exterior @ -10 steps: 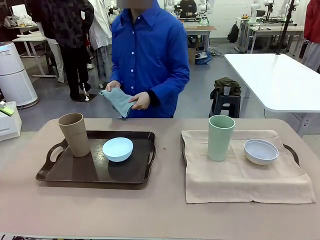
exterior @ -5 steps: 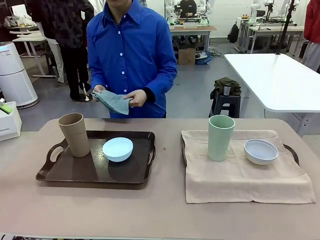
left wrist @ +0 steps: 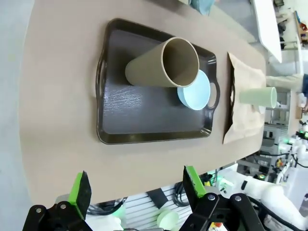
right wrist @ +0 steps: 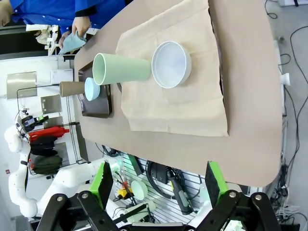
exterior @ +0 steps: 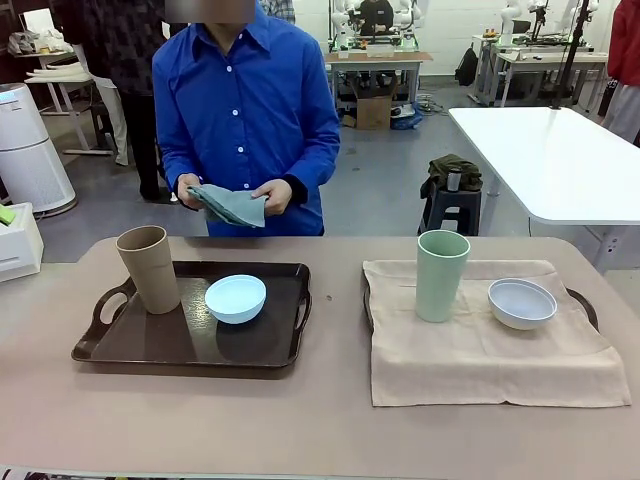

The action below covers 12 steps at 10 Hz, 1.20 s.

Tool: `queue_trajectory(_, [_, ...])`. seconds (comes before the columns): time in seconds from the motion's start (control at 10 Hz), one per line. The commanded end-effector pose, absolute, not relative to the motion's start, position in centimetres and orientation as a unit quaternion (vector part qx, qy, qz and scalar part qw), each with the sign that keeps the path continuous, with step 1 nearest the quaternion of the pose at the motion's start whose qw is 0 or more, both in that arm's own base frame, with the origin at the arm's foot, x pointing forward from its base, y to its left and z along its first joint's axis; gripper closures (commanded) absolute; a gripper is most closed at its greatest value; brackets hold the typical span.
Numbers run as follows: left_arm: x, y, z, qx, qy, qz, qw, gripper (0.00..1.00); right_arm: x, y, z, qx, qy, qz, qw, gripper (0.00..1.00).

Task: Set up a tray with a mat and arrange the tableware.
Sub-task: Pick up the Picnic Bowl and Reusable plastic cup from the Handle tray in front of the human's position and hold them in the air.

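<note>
A dark brown tray lies at the left with a tan-brown cup and a light blue bowl on it. At the right, a beige mat covers a second tray, whose handle peeks out. A pale green cup and a whitish bowl stand on the mat. My left gripper hangs open high above the table's near edge, short of the brown tray. My right gripper is open too, off the near edge, short of the mat.
A person in a blue shirt stands at the far side, holding a folded grey-green cloth in both hands. Bare tabletop runs between the two trays and along the near edge.
The person has stepped toward the picture's left, still holding the cloth. Nothing on the table has moved.
</note>
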<state>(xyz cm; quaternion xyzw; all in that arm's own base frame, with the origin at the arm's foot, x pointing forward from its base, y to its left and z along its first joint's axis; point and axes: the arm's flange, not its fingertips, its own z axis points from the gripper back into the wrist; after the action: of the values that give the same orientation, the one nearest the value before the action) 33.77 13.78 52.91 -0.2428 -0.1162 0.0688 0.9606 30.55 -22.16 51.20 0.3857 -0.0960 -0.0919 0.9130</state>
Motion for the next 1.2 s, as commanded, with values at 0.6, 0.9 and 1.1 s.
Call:
queue_trajectory(0.6, [33.65, 13.53, 53.2, -0.246, -0.103, 0.084, 0.96, 0.0, 30.46, -22.28, 51.25, 0.386, -0.097, -0.093, 0.912, 0.0])
queue_trajectory(0.9, [33.65, 13.53, 53.2, -0.246, -0.103, 0.084, 0.96, 0.0, 30.46, -22.28, 51.25, 0.386, -0.097, -0.093, 0.912, 0.0])
queue_trajectory(1.1, [33.65, 13.53, 53.2, -0.246, -0.103, 0.084, 0.96, 0.0, 30.46, -22.28, 51.25, 0.386, -0.097, -0.093, 0.912, 0.0])
